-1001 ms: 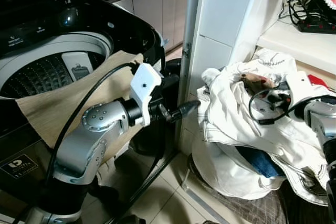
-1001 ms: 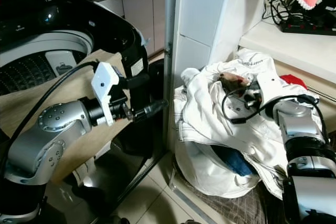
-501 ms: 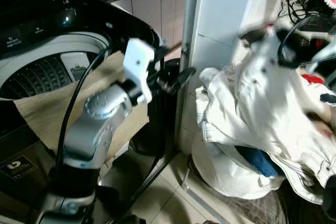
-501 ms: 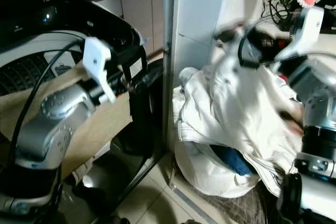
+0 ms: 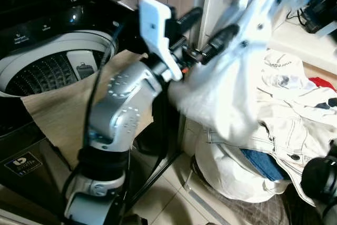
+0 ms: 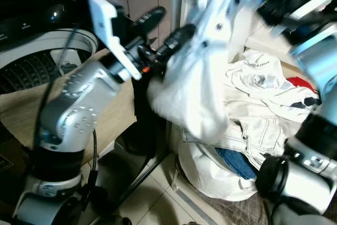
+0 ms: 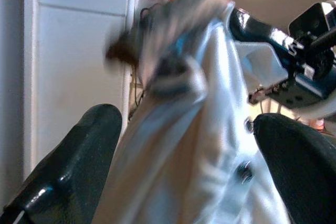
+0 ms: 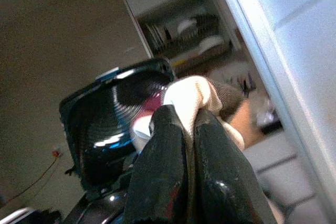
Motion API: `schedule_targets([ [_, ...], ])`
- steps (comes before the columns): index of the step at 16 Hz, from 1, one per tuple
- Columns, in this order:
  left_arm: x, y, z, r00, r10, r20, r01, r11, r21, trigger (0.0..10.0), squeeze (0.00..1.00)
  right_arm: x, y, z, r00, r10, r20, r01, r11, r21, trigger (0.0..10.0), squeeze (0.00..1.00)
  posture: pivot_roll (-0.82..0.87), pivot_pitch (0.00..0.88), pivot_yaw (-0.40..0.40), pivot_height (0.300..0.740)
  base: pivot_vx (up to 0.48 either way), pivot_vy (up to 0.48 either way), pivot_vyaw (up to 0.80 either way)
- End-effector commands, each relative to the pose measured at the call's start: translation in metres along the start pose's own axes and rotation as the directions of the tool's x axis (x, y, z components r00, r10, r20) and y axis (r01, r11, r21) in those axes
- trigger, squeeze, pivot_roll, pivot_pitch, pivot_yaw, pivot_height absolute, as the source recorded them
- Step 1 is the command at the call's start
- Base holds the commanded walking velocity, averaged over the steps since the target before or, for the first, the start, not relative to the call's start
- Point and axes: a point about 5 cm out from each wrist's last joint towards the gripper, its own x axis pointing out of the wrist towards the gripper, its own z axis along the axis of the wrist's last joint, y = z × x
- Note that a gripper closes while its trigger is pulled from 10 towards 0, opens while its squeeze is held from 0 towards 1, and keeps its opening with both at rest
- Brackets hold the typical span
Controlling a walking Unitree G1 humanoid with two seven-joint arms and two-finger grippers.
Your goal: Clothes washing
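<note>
White jacket (image 5: 231, 77) is hanging centre frame, limp, bulky, snag-prone; best gripped at the collar. Left gripper (image 5: 202, 38), upper centre, is reaching in spread. Right gripper (image 8: 181, 129) is pinching its top. Washer drum (image 5: 47, 69) is sitting open at left.

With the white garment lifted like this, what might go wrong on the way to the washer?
1. The right end effector pinches only a small fold of the white jacket, so it may slip free.
2. The jacket's hanging bulk could catch on the open left end effector beside it.
3. The beige cloth draped over the washing machine rim partly covers the opening and may block loading.
</note>
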Motion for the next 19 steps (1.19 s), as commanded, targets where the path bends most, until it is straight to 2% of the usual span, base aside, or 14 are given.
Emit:
schedule_targets([
  [1,0.008,-0.005,-0.001,1.000,-0.024,0.001,0.024,1.000,-0.009,10.0,1.00,0.003,0.011,-0.005,0.999,0.025,-0.021,-0.025,1.000,0.001,0.0,0.00,-0.10,0.000,0.029,0.740,0.000,0.000,0.00],
  [3,0.019,-0.016,-0.013,0.998,-0.054,-0.017,0.053,0.995,-0.085,10.0,1.00,0.007,0.022,-0.018,0.999,0.039,-0.028,-0.038,0.998,0.049,0.0,0.00,-0.10,0.000,0.033,0.740,0.000,0.000,0.00],
  [5,0.023,-0.024,-0.023,0.995,-0.086,-0.045,0.082,0.993,-0.086,10.0,1.00,0.010,0.027,-0.021,0.998,0.048,-0.034,-0.046,0.997,0.054,0.0,0.00,-0.10,0.000,0.034,0.740,0.000,0.000,0.00],
  [6,0.024,-0.028,-0.026,0.993,-0.109,-0.055,0.105,0.991,-0.078,10.0,0.00,0.010,0.028,-0.022,0.998,0.047,-0.035,-0.044,0.997,0.062,0.0,0.00,-0.10,0.000,0.034,0.740,0.000,0.000,0.00],
  [7,0.024,-0.030,-0.028,0.991,-0.118,-0.059,0.113,0.991,-0.076,10.0,0.00,0.010,0.028,-0.023,0.998,0.043,-0.036,-0.041,0.997,0.064,0.0,0.00,-0.10,0.000,0.034,0.740,0.000,0.000,0.00],
  [8,0.023,-0.029,-0.033,0.991,-0.107,-0.081,0.102,0.993,-0.065,1.3,0.00,0.009,0.029,-0.023,0.999,0.034,-0.039,-0.031,0.997,0.066,0.0,0.00,-0.10,0.000,0.034,0.740,0.000,0.000,0.00],
  [9,0.022,-0.028,-0.034,0.991,-0.099,-0.090,0.094,0.994,-0.056,0.0,0.00,0.009,0.030,-0.023,0.999,0.029,-0.040,-0.027,0.997,0.066,0.0,0.00,-0.10,0.000,0.034,0.740,0.000,0.000,0.00],
  [11,0.015,-0.014,-0.031,0.997,-0.043,-0.071,0.040,0.998,-0.040,0.0,0.00,0.008,0.030,-0.024,0.999,0.020,-0.044,-0.017,0.997,0.072,0.0,0.00,-0.09,0.000,0.026,0.740,0.000,0.000,0.00],
  [13,0.012,-0.009,-0.030,0.997,-0.034,-0.066,0.032,0.999,-0.029,0.0,0.00,0.007,0.028,-0.026,0.999,0.013,-0.052,-0.009,0.997,0.073,0.0,0.00,-0.09,0.000,0.025,0.740,0.000,0.000,0.00],
  [19,0.010,-0.010,-0.029,0.997,-0.045,-0.057,0.043,0.999,-0.024,0.0,0.00,0.007,0.028,-0.030,0.997,0.002,-0.073,0.003,0.997,0.071,0.0,0.00,-0.09,0.000,0.025,0.740,0.000,0.000,0.00],
])
